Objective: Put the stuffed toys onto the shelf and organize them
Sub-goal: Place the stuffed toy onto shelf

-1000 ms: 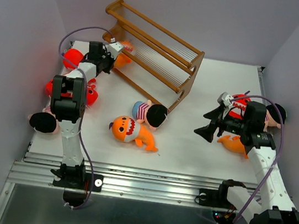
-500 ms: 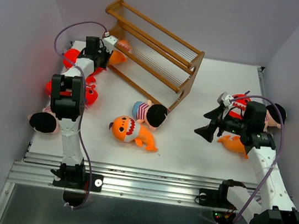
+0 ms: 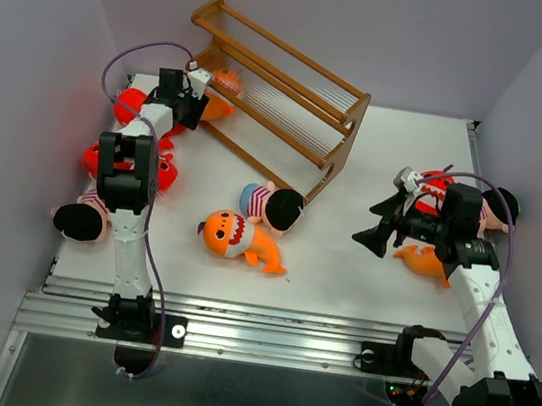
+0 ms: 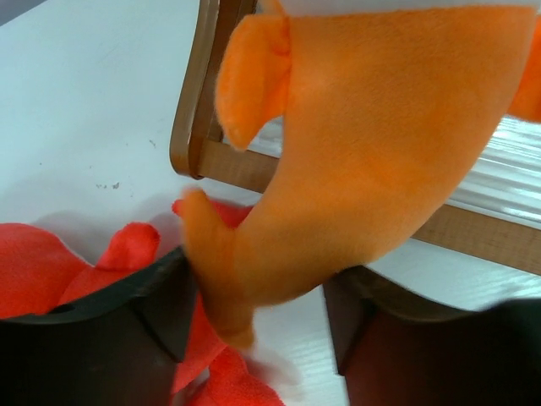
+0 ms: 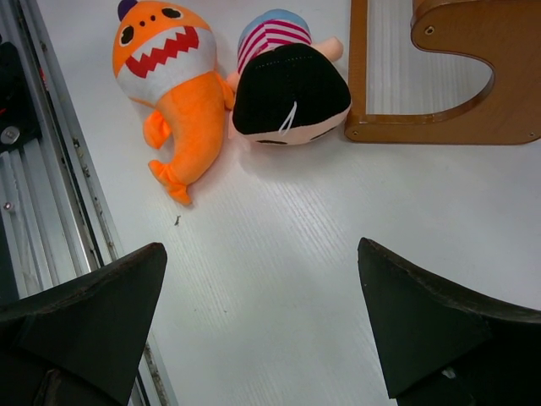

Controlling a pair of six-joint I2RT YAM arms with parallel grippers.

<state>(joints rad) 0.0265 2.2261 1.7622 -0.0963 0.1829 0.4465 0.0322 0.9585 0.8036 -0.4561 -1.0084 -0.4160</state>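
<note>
Holds left claw (image 4: 258, 292) apart astride the floppy tail of a light, squashy orange plush shark (image 4: 363, 144) at the shelf (image 4: 199, 101), right claw (image 5: 262, 279) wide apart; likely grips best mid-body.

White tabletop (image 3: 362, 276) — grey walls (image 3: 426, 33) on three sides; metal rail (image 3: 272, 340) along near edge.

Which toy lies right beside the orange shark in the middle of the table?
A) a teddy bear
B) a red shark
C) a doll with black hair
C: the doll with black hair and a striped shirt lies right against the orange shark, near the foot of the shelf.
</note>
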